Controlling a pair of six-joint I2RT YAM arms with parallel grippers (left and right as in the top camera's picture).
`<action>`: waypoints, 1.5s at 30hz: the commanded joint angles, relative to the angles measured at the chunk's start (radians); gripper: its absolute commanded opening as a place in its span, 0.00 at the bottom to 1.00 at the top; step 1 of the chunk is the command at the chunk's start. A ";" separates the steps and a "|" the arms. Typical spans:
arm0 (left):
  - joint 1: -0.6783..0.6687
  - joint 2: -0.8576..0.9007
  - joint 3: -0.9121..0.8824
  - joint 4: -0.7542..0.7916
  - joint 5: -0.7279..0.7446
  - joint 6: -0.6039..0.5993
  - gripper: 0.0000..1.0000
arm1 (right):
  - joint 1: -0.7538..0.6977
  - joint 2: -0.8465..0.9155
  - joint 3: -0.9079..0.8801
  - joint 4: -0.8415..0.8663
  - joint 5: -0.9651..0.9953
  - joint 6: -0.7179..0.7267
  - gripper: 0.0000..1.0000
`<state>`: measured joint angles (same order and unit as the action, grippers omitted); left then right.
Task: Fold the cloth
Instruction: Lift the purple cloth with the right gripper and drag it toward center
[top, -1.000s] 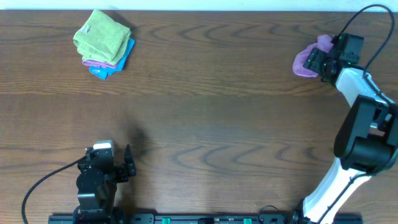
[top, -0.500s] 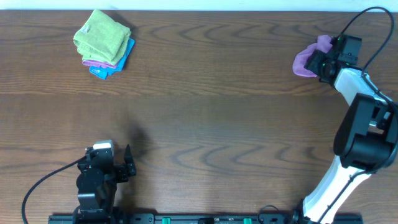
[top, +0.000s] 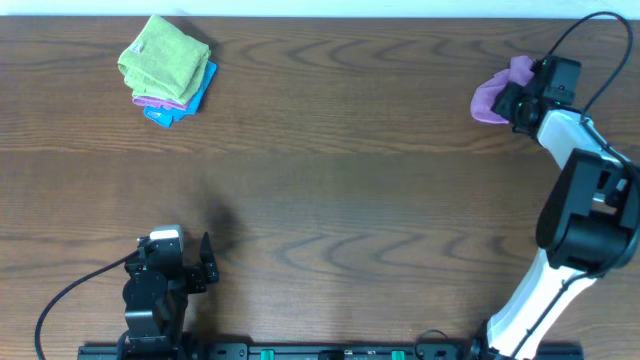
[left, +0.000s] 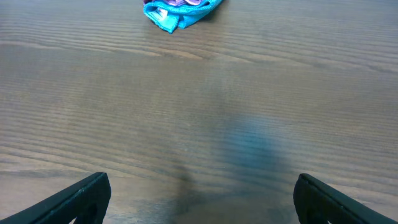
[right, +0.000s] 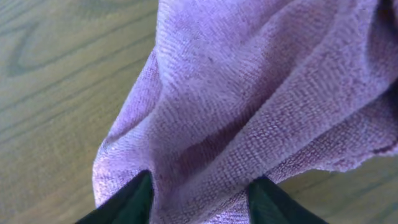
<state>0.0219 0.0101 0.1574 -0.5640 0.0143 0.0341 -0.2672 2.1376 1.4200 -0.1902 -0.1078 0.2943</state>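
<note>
A crumpled purple cloth lies on the wooden table at the far right back. My right gripper is at the cloth's right side. In the right wrist view the purple cloth fills the frame, and a bunched fold of it sits between the two fingertips of my right gripper, which are closed in on it. My left gripper rests near the front left edge, far from the cloth. In its wrist view my left gripper is open wide and empty over bare wood.
A stack of folded cloths, green on top with purple and blue beneath, lies at the back left. Its blue edge shows at the top of the left wrist view. The table's back edge runs just behind both.
My right gripper has shifted very slightly toward the front left at the purple cloth. The left arm has not moved.
</note>
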 joint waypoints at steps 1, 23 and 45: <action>-0.006 -0.006 -0.009 0.000 -0.022 0.011 0.95 | -0.006 0.019 0.018 0.012 -0.007 0.003 0.22; -0.006 -0.006 -0.009 0.000 -0.022 0.011 0.95 | 0.312 -0.440 0.022 -0.372 -0.339 -0.256 0.01; -0.006 -0.006 -0.009 0.000 -0.022 0.011 0.95 | 0.752 -0.446 0.021 -0.726 -0.250 -0.460 0.74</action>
<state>0.0219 0.0101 0.1574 -0.5640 0.0143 0.0341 0.4816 1.6791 1.4387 -0.9131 -0.4007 -0.1345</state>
